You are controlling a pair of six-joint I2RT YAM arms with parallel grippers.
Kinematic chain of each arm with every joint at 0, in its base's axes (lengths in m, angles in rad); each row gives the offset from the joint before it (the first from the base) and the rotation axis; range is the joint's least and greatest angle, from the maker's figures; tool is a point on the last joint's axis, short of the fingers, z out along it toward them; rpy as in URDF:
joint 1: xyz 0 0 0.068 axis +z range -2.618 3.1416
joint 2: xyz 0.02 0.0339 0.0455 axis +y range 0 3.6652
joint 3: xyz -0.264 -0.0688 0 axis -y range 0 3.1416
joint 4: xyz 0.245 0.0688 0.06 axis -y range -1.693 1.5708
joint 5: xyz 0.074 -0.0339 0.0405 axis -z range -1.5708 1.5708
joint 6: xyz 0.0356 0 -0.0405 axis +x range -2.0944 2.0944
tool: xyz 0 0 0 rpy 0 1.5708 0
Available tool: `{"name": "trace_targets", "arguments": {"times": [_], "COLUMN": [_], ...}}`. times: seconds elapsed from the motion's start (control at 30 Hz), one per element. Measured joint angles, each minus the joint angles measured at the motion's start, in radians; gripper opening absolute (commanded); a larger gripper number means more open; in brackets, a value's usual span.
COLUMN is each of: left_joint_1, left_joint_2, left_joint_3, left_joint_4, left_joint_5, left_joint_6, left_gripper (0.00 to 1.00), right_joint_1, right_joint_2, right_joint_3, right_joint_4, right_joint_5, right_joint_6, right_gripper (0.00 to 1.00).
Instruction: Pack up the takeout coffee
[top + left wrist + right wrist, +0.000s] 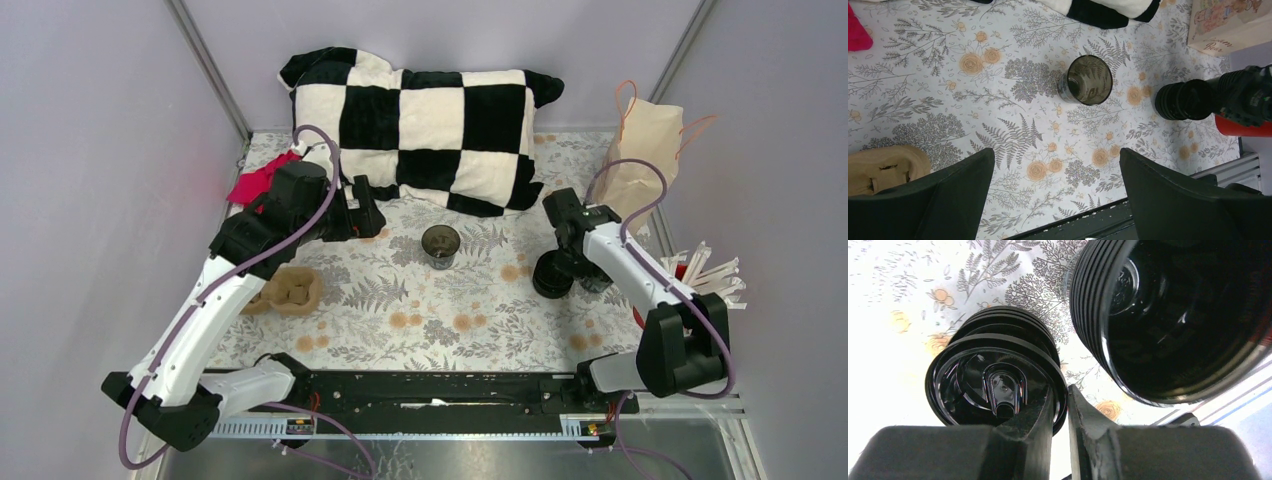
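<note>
Left gripper (1055,152) hovers, fingers spread wide, holding nothing. Pulp carrier (290,290) lies at the table's left, dark open tumbler (440,245) mid-table. Far right, right gripper (1062,400) pinches the rim of one black lid (993,390). A stack of dark cups stands just beside it.

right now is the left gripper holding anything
No, the left gripper is open, and the left wrist view shows only the floral tablecloth between its fingers.
</note>
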Motion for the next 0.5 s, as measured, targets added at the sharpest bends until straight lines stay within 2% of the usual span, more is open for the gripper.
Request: {"name": "trace_targets", "arguments": {"times": [0.2,0.3,0.37,0.4,0.5], "left_joint_1": [0.000,0.000,0.000,0.000,0.000], "left_joint_2": [0.040,0.092,0.138,0.156,0.232], "left_joint_3": [0.015,0.059,0.085,0.088,0.089], "left_joint_4": [-0.004,-0.003,0.008,0.015,0.034], "left_joint_5": [0.043,0.126,0.207,0.237,0.363], "left_joint_6": [0.000,-0.003,-0.013,-0.019,-0.052], "left_gripper": [0.99,0.99,0.99,0.99,0.99], "right_joint_1": [0.000,-0.002,0.019,0.025,0.140], "right_joint_2": [-0.080,-0.094,-0.058,-0.051,0.039], "right_joint_3": [0.125,0.222,0.318,0.329,0.432], "right_joint_4": [-0.080,-0.077,-0.071,-0.066,-0.043], "right_joint_5": [-0.041,-0.178,-0.346,-0.362,-0.475], "right_joint_6": [-0.064,-0.181,-0.271,-0.280,-0.332], "right_gripper": [0.13,0.14,0.14,0.14,0.14]}}
